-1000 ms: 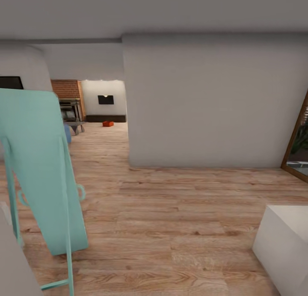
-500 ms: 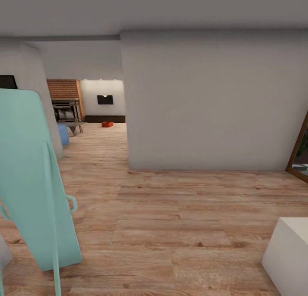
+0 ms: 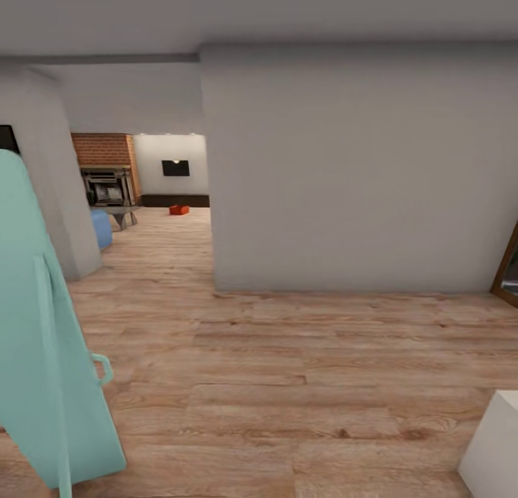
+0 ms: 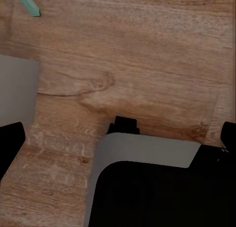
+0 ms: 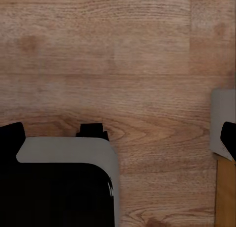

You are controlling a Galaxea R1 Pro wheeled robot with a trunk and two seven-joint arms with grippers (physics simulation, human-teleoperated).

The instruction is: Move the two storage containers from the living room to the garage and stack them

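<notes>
- Rolling forward over the wood-plank floor [image 3: 288, 383], the robot has carried the head view closer to the big grey wall [image 3: 360, 167]; the teal frame [image 3: 43, 340] left of that wall has slid further toward the picture's edge.
- Far past the wall's left edge, one orange-red container [image 3: 179, 209] sits in the living room, still unreached.
- Left hand [image 4: 118, 133] and right hand [image 5: 118, 133] hold nothing, fingertips wide apart.
</notes>
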